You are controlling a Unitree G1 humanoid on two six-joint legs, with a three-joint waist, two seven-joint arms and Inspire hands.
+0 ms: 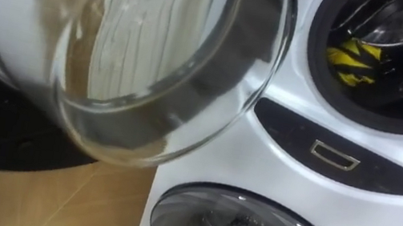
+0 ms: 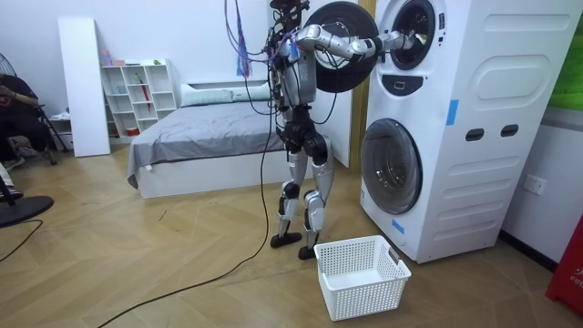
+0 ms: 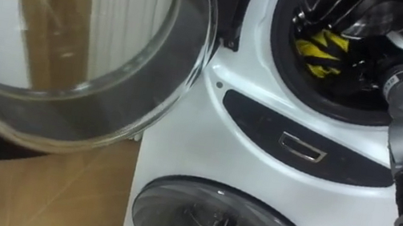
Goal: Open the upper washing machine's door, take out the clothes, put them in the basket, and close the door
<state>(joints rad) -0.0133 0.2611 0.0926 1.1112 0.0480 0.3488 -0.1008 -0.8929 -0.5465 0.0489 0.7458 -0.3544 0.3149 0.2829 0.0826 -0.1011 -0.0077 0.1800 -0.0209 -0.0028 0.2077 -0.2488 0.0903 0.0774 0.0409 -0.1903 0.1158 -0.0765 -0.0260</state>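
The yellow-and-black striped piece of clothing (image 3: 317, 49) lies inside the upper drum of the tall white stacked washing machine (image 2: 492, 137), low at the front of the round opening. My right hand (image 3: 377, 63) reaches into that same opening from the right, just beside the cloth. My fingers, about half open and closing, are down in the dark of the drum, so I cannot tell whether they have hold of anything.

The drum's big round glass door (image 1: 189, 87) is swung wide open to my left and hangs right in front of my head. Through its clear bowl I see the wooden floor (image 1: 90, 201).

Below the drum opening, a long dark panel (image 3: 264, 127) with a small silver rectangular handle (image 3: 301, 147) runs across the white front. Under that, the lower machine's round glass door (image 3: 221, 222) is closed.

In the room view I stand upright facing the machine, my right arm lifted to drum height. A white plastic lattice laundry basket (image 2: 360, 273) sits on the floor just beside my feet, in front of the lower door. Behind me are a grey bed (image 2: 196, 132) and a white shelf unit (image 2: 137, 96), and a person (image 2: 18, 105) sits at the room view's left.
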